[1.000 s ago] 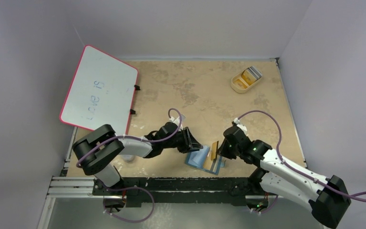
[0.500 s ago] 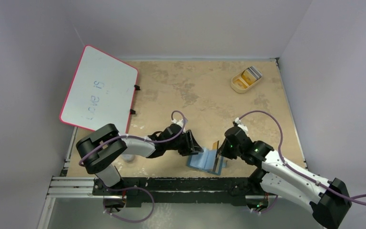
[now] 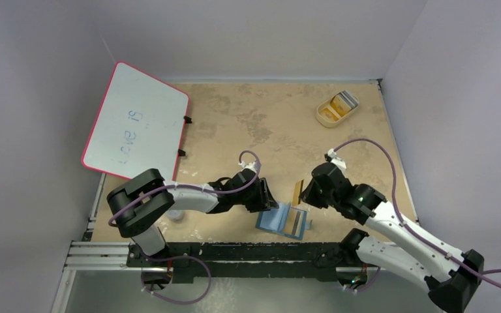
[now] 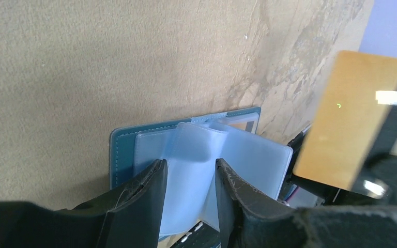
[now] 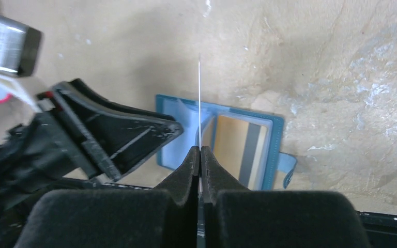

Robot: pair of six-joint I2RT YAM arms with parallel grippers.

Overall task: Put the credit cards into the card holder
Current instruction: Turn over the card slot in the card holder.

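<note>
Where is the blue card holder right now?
In the top view the card holder lies open by the near edge of the table, between both arms; the left fingers straddle a clear pocket, the right fingers pinch an orange card beside it.

Soft, even light falls from overhead in the top view: the desk [image 3: 267, 124] is bright and uniformly lit, with only faint, soft-edged shadows beside the arms toward 6 o'clock. In the left wrist view the fingers [image 4: 139, 196] of the left claw [image 4: 189, 165] at 6 o'clock are out of focus. The credit card [image 4: 341, 119] at 3 o'clock is soft-edged, and the card holder [image 4: 248, 160] shows milky, pale pockets. In the right wrist view the fingers [image 5: 183, 175] of the right claw [image 5: 199, 152] at 6 o'clock are sharp-edged, and the desk grain beyond is crisp.
</note>
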